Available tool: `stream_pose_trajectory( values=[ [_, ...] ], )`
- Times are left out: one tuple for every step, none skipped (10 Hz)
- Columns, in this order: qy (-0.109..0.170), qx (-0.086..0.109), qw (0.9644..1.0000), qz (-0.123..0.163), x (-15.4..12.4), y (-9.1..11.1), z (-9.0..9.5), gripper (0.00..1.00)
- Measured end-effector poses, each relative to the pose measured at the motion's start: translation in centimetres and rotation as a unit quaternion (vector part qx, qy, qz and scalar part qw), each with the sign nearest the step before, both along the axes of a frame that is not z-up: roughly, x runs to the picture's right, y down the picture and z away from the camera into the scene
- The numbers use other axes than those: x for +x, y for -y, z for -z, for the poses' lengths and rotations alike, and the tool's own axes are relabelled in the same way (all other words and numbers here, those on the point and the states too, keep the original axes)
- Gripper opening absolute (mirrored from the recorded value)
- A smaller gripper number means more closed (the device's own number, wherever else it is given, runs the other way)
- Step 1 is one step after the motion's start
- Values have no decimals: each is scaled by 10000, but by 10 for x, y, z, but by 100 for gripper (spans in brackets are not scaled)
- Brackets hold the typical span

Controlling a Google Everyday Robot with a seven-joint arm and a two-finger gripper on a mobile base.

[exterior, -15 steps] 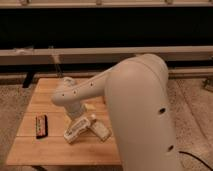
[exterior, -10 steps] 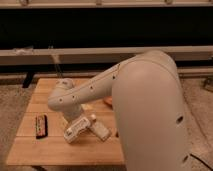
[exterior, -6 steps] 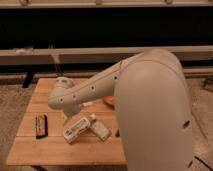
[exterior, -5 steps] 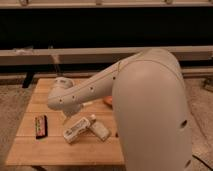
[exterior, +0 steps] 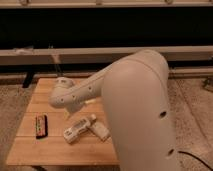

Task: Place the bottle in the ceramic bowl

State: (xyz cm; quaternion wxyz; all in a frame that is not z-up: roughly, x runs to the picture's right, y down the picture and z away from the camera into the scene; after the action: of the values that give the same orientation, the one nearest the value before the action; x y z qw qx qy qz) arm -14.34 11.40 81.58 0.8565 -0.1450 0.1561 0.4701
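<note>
Gripper is partly behind the white arm; it is open. In front of that arm the bottle lies on the table, ungrasped; the bowl is unseen, so the whole task is left.

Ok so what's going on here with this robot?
The robot's arm stretches across the wooden table, with its end effector up just behind the bottle. The bottle lies on its side nearer the front, next to a whitish block, not gripped. The ceramic bowl isn't visible; the arm may hide it.
</note>
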Motion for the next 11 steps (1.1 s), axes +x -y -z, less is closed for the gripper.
stream_pose_trajectory(
  values=[
    [-86, -35, 9999, -42, 6, -2, -9, 99],
    [-148, -84, 9998, -73, 11, -5, -17, 99],
    [-177, -123, 9997, -77, 12, -8, -21, 99],
    [-200, -167, 9996, -73, 14, -12, -24, 99],
    [-225, -214, 9995, -43, 16, -18, -27, 99],
    [-254, -259, 9993, -1, 17, -25, -30, 99],
    [-269, -285, 9992, 39, 17, -30, -31, 99],
    [-285, -315, 9991, 92, 15, -35, -32, 99],
    [-304, -357, 9988, 156, 13, -41, -34, 99],
    [-317, -399, 9984, 233, 10, -49, -35, 99],
    [-324, -433, 9981, 291, 9, -57, -36, 99]
  ],
)
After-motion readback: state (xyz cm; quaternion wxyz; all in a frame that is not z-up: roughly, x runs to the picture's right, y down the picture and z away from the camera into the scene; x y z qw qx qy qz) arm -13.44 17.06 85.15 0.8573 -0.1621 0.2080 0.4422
